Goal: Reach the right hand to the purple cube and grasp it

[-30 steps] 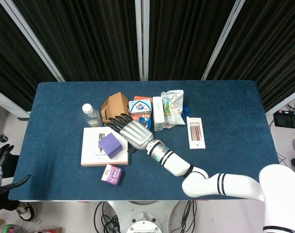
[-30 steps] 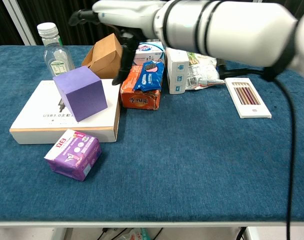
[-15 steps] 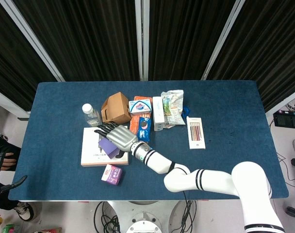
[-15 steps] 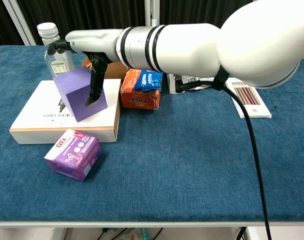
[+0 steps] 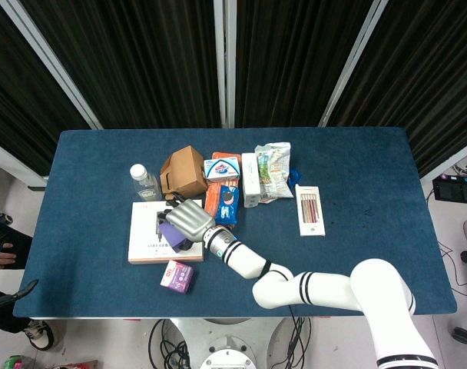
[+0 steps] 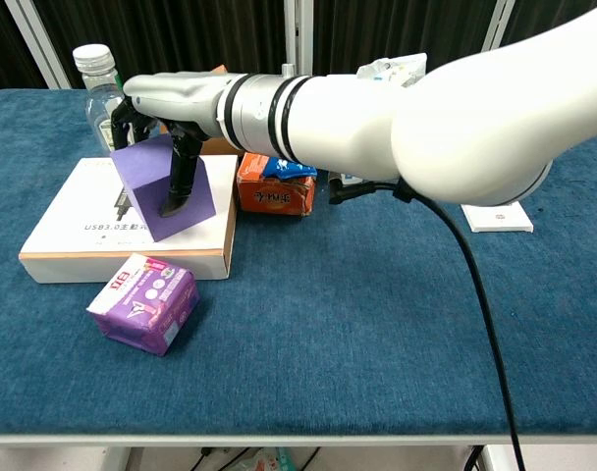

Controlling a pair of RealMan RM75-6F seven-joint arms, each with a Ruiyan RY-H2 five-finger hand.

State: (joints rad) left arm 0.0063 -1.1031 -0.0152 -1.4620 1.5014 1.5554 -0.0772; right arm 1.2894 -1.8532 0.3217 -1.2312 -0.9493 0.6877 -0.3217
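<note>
Purple cube sat on the white box; within the last second my right hand had swung over and curled its fingers around it, grasp nearly secured.

Open table lies at 3 o'clock of the purple cube. A water bottle and brown box (both close) crowd its 12 o'clock side.
</note>
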